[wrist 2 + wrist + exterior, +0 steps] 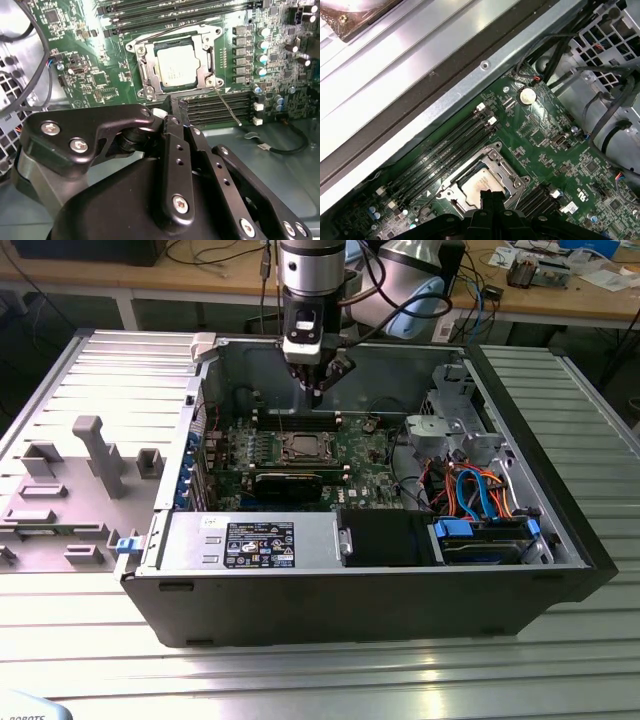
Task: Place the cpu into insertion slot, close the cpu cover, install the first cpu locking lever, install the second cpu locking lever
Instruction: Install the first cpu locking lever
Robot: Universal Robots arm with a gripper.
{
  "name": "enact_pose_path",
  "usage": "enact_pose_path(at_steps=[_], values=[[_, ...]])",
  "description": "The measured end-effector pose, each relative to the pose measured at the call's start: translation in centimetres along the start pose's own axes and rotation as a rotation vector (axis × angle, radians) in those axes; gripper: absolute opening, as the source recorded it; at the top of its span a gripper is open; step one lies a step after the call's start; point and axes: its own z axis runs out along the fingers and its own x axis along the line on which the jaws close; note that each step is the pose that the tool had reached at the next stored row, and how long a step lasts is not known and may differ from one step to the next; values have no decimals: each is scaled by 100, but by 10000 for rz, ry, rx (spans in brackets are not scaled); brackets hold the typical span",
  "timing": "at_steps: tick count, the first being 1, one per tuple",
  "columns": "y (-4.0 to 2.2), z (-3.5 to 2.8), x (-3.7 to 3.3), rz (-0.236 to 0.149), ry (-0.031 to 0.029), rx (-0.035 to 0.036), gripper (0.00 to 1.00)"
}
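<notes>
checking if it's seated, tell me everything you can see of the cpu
The cpu, a small flat square chip with a silver-grey metal top, lies level on the green motherboard. Faint print marks its top; its underside is hidden. The thin silver-grey metal cover frame lies down around its edges, the top showing through the window. The black gripper hangs above, apart from it.

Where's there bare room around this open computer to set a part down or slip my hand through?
Bare ribbed table runs in front of the case, and more lies past its wall at the exterior view's right. Inside it is crowded: the gripper hangs above the motherboard, and cables fill the corner by the drive cage.
</notes>
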Motion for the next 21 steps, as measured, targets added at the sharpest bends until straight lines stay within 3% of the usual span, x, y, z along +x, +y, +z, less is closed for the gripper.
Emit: enact_pose_path(at_steps=[4,20,21], values=[[0,0,0,-216,12,-11,11],[-3,0,-2,-219,24,-25,11],[-3,0,-3,-220,59,-25,11]])
